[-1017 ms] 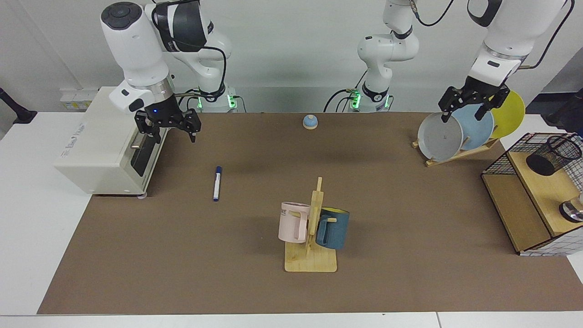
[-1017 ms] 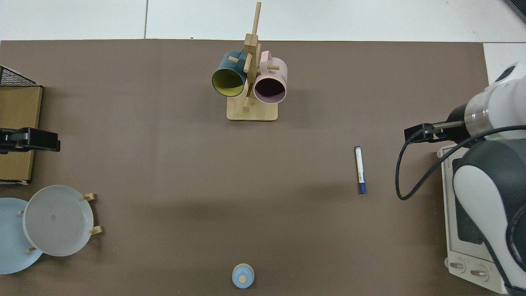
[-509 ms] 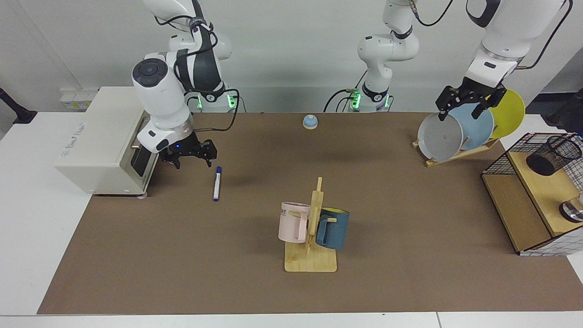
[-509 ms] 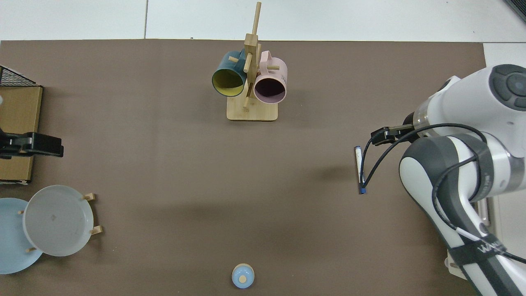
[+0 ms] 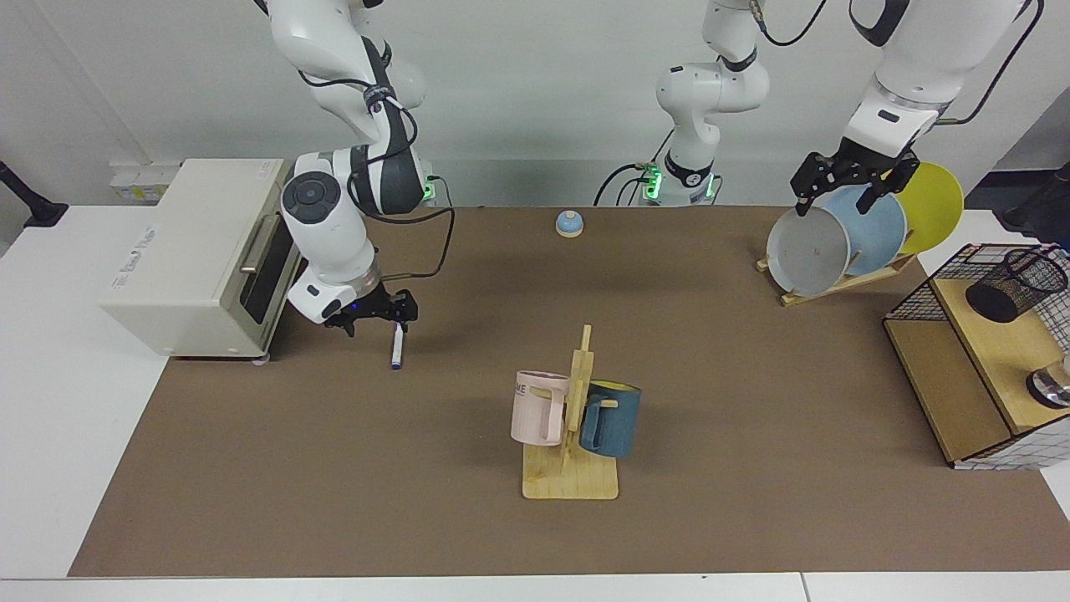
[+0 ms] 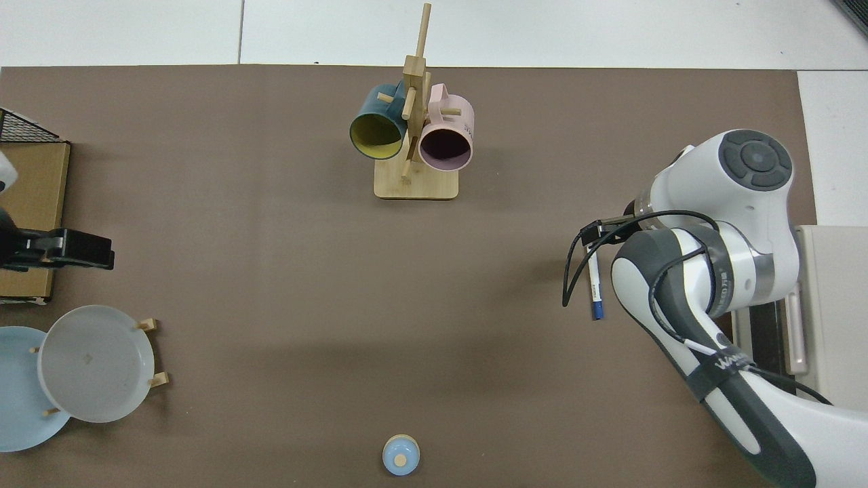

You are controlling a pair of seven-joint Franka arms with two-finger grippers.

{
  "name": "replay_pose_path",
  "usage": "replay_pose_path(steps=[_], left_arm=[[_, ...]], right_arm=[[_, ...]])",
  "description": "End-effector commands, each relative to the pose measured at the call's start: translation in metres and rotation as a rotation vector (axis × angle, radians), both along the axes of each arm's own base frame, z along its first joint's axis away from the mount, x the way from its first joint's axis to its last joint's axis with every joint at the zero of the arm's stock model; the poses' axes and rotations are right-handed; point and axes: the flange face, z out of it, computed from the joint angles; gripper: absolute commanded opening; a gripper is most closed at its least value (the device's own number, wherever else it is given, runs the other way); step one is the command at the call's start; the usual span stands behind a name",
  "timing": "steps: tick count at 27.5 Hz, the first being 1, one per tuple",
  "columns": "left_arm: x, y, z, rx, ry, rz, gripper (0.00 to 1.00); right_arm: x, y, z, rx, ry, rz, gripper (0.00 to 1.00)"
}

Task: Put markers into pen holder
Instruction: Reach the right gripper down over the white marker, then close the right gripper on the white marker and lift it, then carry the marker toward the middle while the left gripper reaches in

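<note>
one slim white marker with a blue cap (image 5: 396,349) lies flat; the right gripper (image 5: 373,316) hangs spread at its 12 o'clock end. the left gripper (image 5: 849,182), fingers apart, waits over the plates, black wire-mesh cup (image 5: 1015,284) at its 4 o'clock.

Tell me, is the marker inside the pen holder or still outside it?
Outside. The marker lies flat on the mat beneath the right gripper; the pen holder stands on the distant shelf.

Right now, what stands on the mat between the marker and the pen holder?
In the facing view, the wooden mug rack with a pink and a blue mug stands between the marker and the pen holder.
</note>
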Motion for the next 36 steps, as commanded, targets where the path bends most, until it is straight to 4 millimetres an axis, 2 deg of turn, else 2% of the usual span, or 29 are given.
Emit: replay_pose_path(steps=[1,8,12,19,22,27,33,34,36], left_arm=[[-0.013,-0.005,-0.003,-0.012,0.020,-0.019,1.00],[-0.017,-0.009,-0.006,-0.011,0.032,-0.025,1.00],[-0.019,-0.009,-0.006,-0.011,0.036,-0.024,1.00],[-0.020,-0.009,-0.006,-0.011,0.037,-0.020,1.00],[-0.020,-0.009,-0.006,-0.012,0.039,-0.017,1.00],[-0.020,-0.009,-0.006,-0.012,0.040,-0.019,1.00],[-0.020,-0.009,-0.006,-0.012,0.043,-0.022,1.00],[-0.021,-0.009,-0.006,-0.012,0.043,-0.023,1.00],[-0.021,-0.011,-0.005,-0.011,0.046,-0.029,1.00]], right_arm=[[0.004,-0.001,-0.035,-0.013,0.026,-0.009,1.00],[0.001,0.000,-0.068,-0.012,0.018,-0.050,0.98],[-0.003,0.003,-0.075,-0.013,0.011,-0.052,0.88],[-0.007,0.003,-0.095,-0.042,0.009,-0.078,0.83],[-0.010,0.003,-0.098,-0.051,0.010,-0.078,0.72],[-0.011,0.003,-0.100,-0.055,0.012,-0.076,0.47],[-0.013,0.003,-0.100,-0.059,0.015,-0.093,0.05],[-0.013,0.003,-0.100,-0.059,0.015,-0.095,0.00],[-0.013,0.004,-0.100,-0.057,0.015,-0.096,0.00]])
